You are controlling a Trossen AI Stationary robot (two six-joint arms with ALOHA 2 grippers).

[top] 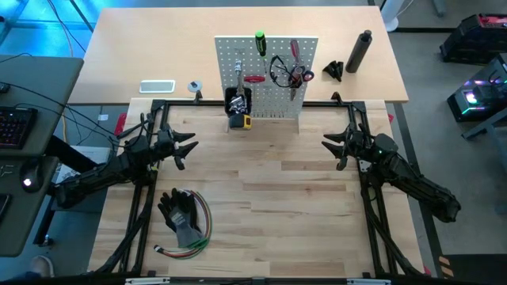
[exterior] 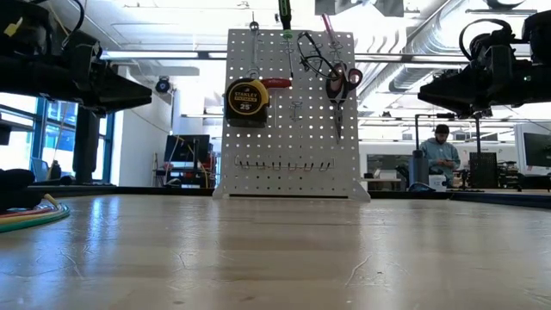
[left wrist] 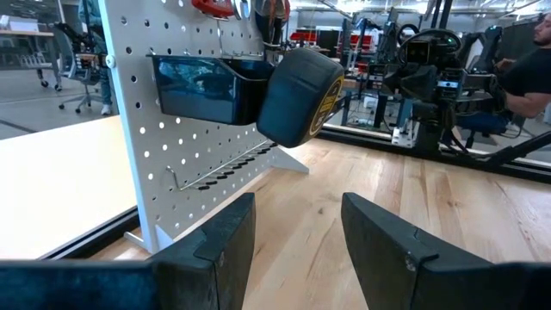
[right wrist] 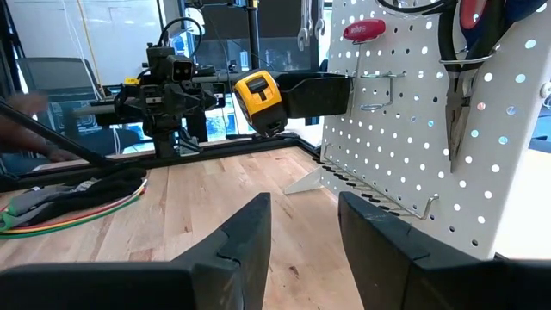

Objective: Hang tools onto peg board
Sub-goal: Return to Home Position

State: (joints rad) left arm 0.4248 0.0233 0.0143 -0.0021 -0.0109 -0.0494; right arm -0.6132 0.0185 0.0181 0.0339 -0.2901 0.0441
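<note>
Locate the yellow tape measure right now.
Low view: the yellow tape measure hangs on the front of the peg board, on its left half, beside the small black bin and left of the red-handled scissors.

left arm (top: pixel 103 170): matte black all over, chunky jointed links
right arm (top: pixel 412 182): same dark build, black cable looped above the wrist
left gripper (left wrist: pixel 297 202): black, two flat slab fingers (left wrist: pixel 219 245) with a little stepped notch each
right gripper (right wrist: pixel 303 202): pretty much a twin, same notched black fingers (right wrist: pixel 387 241)

Bright backlight glows through the peg board (exterior: pixel 275 142).
</note>
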